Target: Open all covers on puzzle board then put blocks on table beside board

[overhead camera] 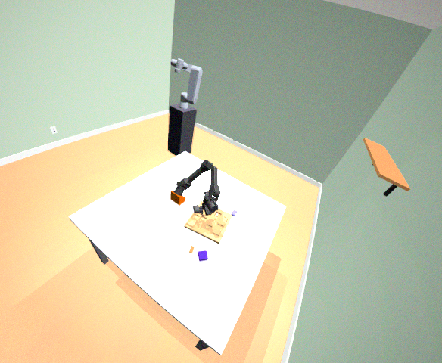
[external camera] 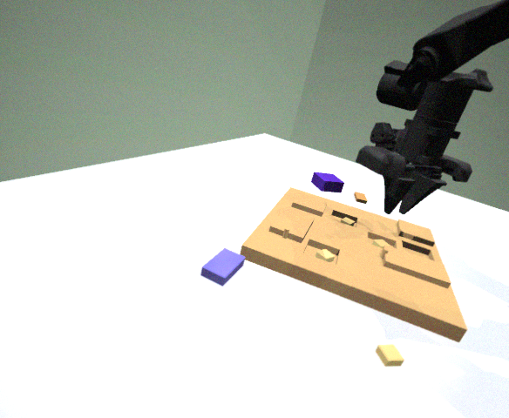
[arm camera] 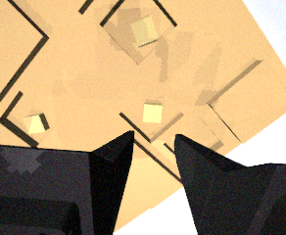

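The tan puzzle board (overhead camera: 210, 235) (external camera: 358, 287) (arm camera: 84, 83) lies on the white table (overhead camera: 135, 218) (external camera: 111, 270). Three pale yellow blocks (external camera: 348, 220) (external camera: 326, 255) (external camera: 380, 243) sit in uncovered wells; the wrist view shows them too (arm camera: 144, 30) (arm camera: 153, 113) (arm camera: 35, 124). My gripper (external camera: 397, 209) (arm camera: 153, 137) (overhead camera: 204, 209) hangs a little above the board's far right edge, fingers partly open with nothing between them. On the table beside the board lie a dark purple block (external camera: 327, 181) (overhead camera: 203, 255), a small orange block (external camera: 360, 197) (overhead camera: 191, 249), a light purple block (external camera: 222, 266) (overhead camera: 234, 212) and a pale yellow block (external camera: 390, 354).
A raised cover (external camera: 415, 270) stands along the board's right side. The arm's orange base (overhead camera: 178, 197) sits on the table behind the board. A second grey arm on a black pedestal (overhead camera: 181, 128) stands off the table's far corner.
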`<action>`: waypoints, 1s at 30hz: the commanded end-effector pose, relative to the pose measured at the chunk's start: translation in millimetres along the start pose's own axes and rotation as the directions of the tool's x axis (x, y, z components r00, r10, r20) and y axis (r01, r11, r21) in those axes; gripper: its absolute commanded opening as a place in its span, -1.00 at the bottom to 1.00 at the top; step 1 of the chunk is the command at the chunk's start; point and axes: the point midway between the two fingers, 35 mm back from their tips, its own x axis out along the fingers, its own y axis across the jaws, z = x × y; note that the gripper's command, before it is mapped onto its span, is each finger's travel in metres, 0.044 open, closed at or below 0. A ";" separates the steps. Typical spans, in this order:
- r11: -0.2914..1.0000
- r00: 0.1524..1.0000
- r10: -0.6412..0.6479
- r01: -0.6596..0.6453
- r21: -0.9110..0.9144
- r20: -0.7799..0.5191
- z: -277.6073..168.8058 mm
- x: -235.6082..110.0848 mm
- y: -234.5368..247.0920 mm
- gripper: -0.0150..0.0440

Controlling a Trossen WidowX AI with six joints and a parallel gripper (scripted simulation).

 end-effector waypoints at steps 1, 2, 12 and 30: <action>1.000 1.000 -0.002 0.002 0.007 0.001 0.4 7.2 -0.5 0.00; 1.000 1.000 -0.002 0.002 0.007 0.001 0.4 10.0 -0.4 0.00; 1.000 1.000 -0.001 0.001 0.007 0.000 -0.1 30.6 0.0 0.00; 1.000 1.000 -0.001 0.001 0.007 0.000 -0.1 30.6 0.0 0.00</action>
